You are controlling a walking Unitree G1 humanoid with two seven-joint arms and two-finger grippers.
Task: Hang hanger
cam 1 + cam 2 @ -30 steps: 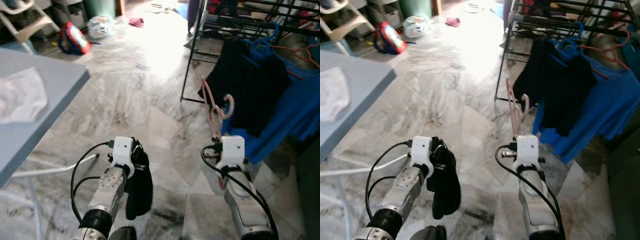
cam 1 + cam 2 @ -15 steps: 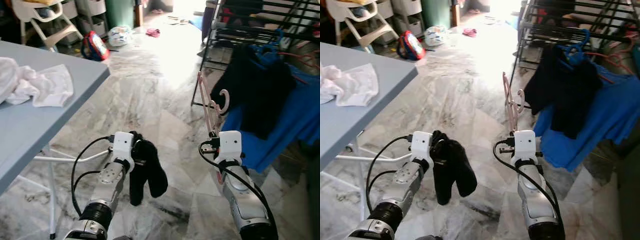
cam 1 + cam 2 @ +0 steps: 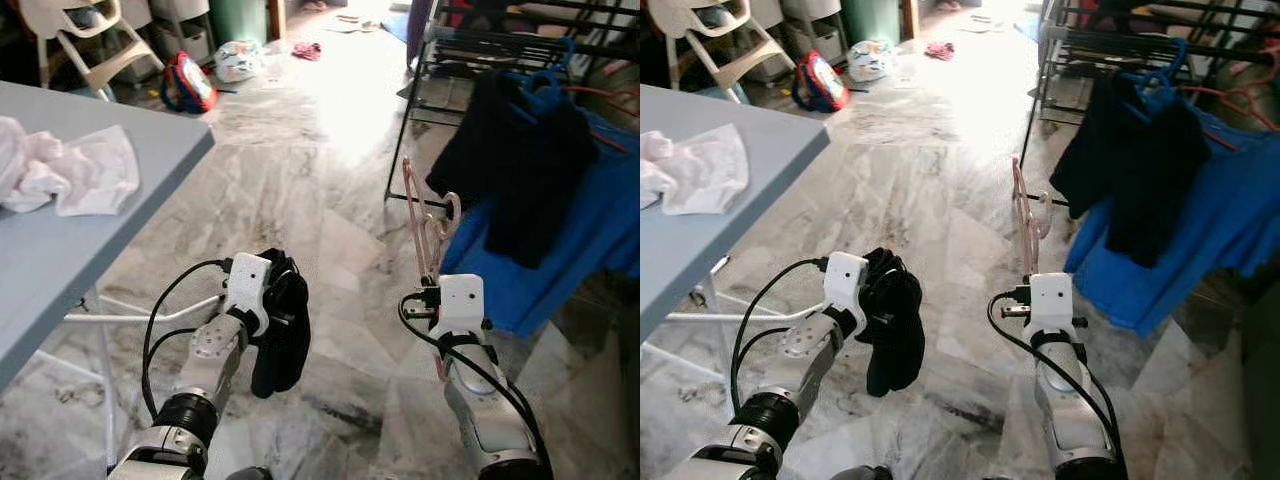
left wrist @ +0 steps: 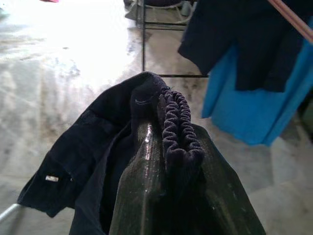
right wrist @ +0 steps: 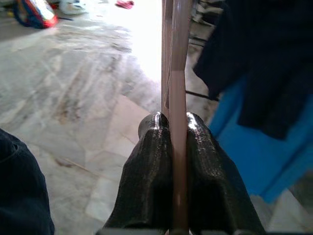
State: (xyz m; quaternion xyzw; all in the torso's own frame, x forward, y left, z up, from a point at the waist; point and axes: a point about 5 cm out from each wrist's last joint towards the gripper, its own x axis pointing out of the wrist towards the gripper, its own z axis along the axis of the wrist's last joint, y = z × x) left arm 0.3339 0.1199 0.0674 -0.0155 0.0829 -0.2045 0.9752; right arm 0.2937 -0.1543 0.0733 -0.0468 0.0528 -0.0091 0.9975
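1. Marble floor (image 3: 300,190) underfoot, grey-veined, w/ bright glare toward the far end.
2. Blue-grey table (image 3: 90,240) on the robot's left; crumpled white cloth (image 3: 70,175) on top near the edge.
3. Black drying rack (image 3: 480,40) ahead on the right, carrying a dark garment (image 3: 510,160) on a blue hanger (image 3: 535,85) and a blue garment (image 3: 560,250) behind/below it.
4. White chair (image 3: 70,40), red-blue bag (image 3: 185,82) & a pale ball-like bundle (image 3: 238,62) far off at left rear.
5. Black shorts (image 3: 280,330) draped from left gripper (image 4: 168,132); elastic waistband pinched betw. the two black fingers (image 4: 142,186), fabric hanging down over the floor.
6. Pink hanger (image 3: 428,215) held upright in right gripper (image 5: 175,122), fingers pressed tight on its lower bar, one each side; hook end up, near the rack's front leg & the dark garment but apart from both. Not on the rack.
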